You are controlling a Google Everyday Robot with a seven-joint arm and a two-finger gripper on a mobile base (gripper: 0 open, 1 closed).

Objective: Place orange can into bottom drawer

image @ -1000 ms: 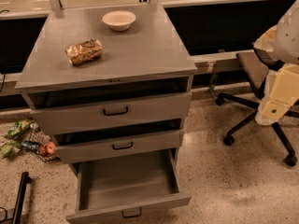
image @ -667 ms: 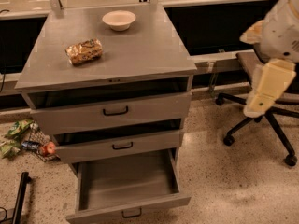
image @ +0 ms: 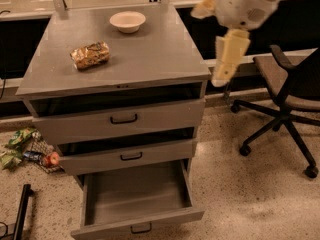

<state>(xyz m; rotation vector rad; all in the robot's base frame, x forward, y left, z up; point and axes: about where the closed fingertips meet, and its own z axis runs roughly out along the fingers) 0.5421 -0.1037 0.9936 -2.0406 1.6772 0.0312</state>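
Note:
The orange can (image: 90, 55) lies on its side on the left part of the grey cabinet top (image: 160, 54), apart from everything else. The bottom drawer (image: 137, 218) is pulled out wide and nothing shows inside it. My gripper (image: 223, 70) hangs from the cream arm (image: 245, 4) above the cabinet's right edge, well to the right of the can and holding nothing.
A cream bowl (image: 127, 21) stands at the back of the cabinet top. The two upper drawers (image: 122, 118) are slightly ajar. A black office chair (image: 287, 99) stands at the right. A wire basket of groceries stands on the floor at the left, and a black bar (image: 21, 216) lies at the bottom left.
The arm and gripper have swung left from the right edge of the view to the cabinet's right edge. The can, bowl and drawers have not moved.

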